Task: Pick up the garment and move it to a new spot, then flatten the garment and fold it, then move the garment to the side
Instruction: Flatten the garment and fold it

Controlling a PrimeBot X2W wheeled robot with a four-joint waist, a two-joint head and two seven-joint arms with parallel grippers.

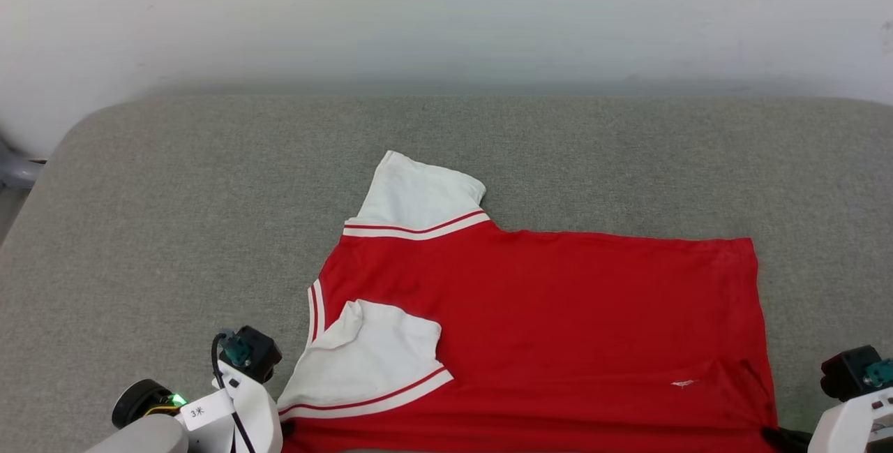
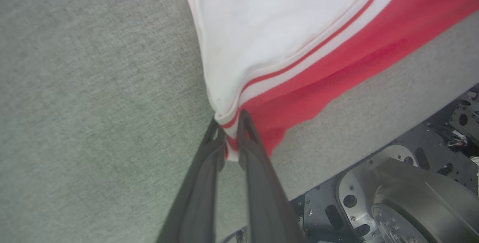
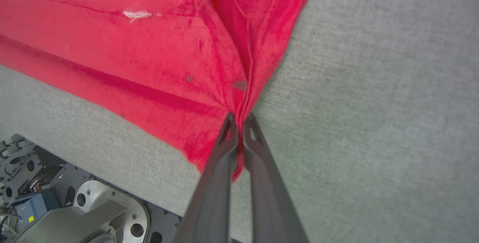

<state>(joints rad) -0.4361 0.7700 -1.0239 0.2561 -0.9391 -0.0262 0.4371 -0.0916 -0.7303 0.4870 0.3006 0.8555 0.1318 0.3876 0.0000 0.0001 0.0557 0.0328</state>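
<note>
Dark fingers of the left gripper (image 2: 231,123) come up from 6 o'clock in the left wrist view. They are shut tight on the garment (image 1: 558,313), right at the corner where the near sleeve (image 2: 269,29) meets the red and white stripes. The right gripper (image 3: 239,119) is pinched shut too, on a bunched red corner of the bottom hem.

The garment is a red shirt. It lies mostly flat on its front, from the middle of the head view down to 6 o'clock. The far sleeve (image 1: 418,195) sticks out toward 11 o'clock, and the near sleeve is folded onto the red.

The left arm (image 1: 230,411) is pale and sits at 7 o'clock in the head view, with its wrist pointing toward 1 o'clock. The right arm (image 1: 854,404) peeks in at 4 o'clock.

Under the shirt is a soft grey top (image 1: 174,229) with round corners. A pale wall (image 1: 446,20) stands behind it at 12 o'clock. The robot's metal base (image 2: 393,198) shows below the near edge.
</note>
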